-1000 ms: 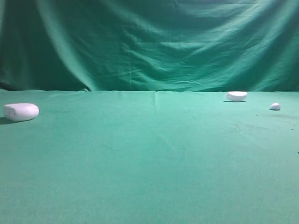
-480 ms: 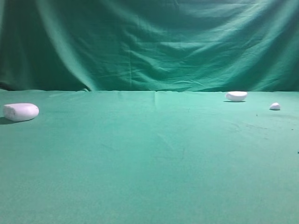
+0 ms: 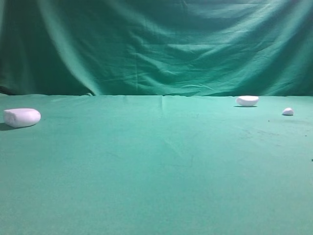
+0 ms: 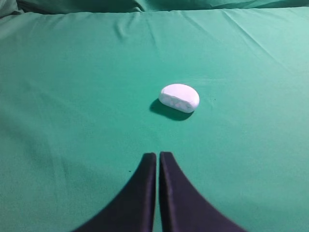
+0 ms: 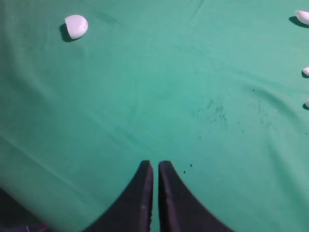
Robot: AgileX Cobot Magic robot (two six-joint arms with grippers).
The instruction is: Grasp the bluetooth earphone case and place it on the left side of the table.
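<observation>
The bluetooth earphone case [image 3: 22, 117] is a smooth white oblong lying on the green table [image 3: 156, 171] at the far left in the exterior high view. It also shows in the left wrist view [image 4: 179, 97], ahead of and slightly right of my left gripper [image 4: 158, 155], well apart from it. The left gripper is shut and empty, over bare cloth. My right gripper [image 5: 155, 164] is shut and empty too, over bare cloth. Neither gripper shows in the exterior high view.
A smaller white half-dome object [image 3: 247, 101] lies at the back right, with a tiny white pebble-like bit [image 3: 288, 111] to its right. The right wrist view shows a white rounded object [image 5: 76, 26] at top left and small white bits [image 5: 303, 17] at the right edge.
</observation>
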